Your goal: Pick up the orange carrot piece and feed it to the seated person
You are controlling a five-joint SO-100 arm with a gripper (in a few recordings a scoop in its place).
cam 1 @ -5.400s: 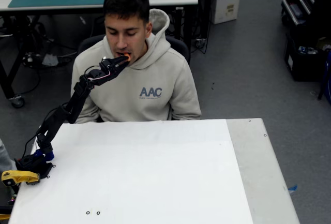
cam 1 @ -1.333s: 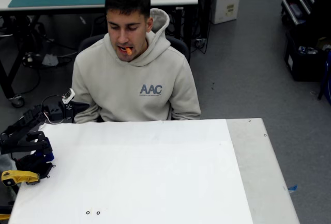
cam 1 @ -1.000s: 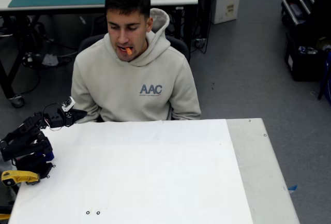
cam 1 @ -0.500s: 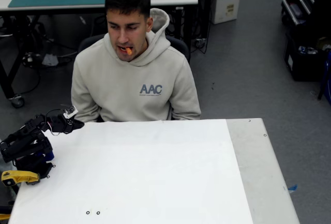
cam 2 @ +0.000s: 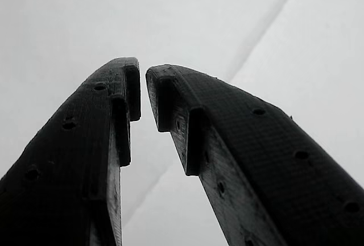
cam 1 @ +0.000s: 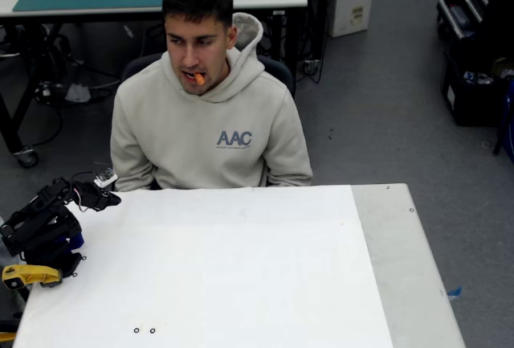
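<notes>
Gripper (cam 2: 143, 90) nearly closed, empty — tips almost touching with only a thin gap between them, nothing held. Folded low at the left edge of the white table (cam 1: 241, 268) in the fixed view (cam 1: 103, 197), arm tucked back over its base.

Orange carrot piece (cam 1: 198, 79) sitting between the lips of the seated person (cam 1: 213, 115), half sticking out, well apart from the arm. Looks like delivery done, task basically at its end.

Risks from here, judged only:
- Carrot held loosely at the mouth, could slip out and drop onto the hoodie or the floor, out of reach of the arm.
- Any re-extension toward the face now pointless and unsafe: hard fingers near the mouth, no payload.
- Loose cable loop near the wrist, could snag on further folding.
- Yellow handle (cam 1: 30, 275) right beside the base; could get knocked off the table edge if the arm swings low.
</notes>
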